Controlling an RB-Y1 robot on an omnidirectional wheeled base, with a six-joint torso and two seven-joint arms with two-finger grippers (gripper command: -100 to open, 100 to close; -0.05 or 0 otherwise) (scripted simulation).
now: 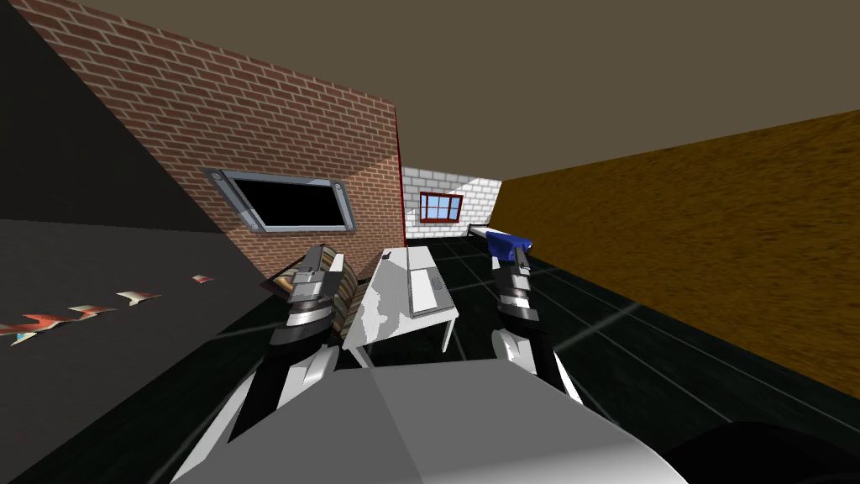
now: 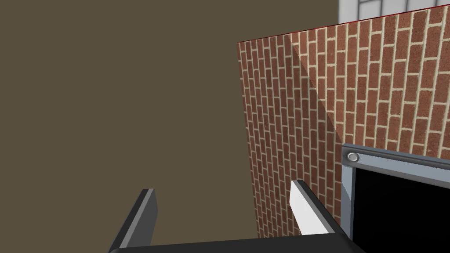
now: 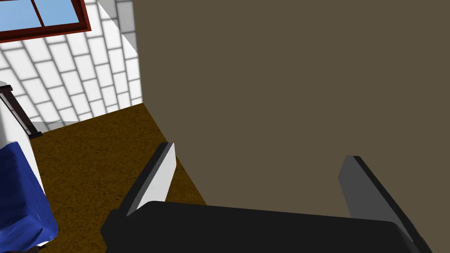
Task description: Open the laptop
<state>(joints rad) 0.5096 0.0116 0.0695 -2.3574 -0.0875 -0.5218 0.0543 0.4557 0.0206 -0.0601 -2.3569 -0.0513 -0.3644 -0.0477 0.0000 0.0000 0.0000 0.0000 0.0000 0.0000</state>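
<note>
Grey left gripper [image 2: 223, 186], right gripper [image 3: 260, 151] angled upward, spread.

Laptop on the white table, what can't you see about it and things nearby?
- Laptop: head view, too small to tell its hinge side.
- Striped thing: head view, mostly behind the left gripper.
- Blue cover: right wrist view, cut off by the edge.

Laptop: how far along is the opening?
Done: nothing yet. The flat light grey laptop lies shut on the white table, some way ahead of me. In hand: left claw and right claw are both open, empty and raised clear of the table. Left: close in, reach the lid's edge and lift it.
</note>
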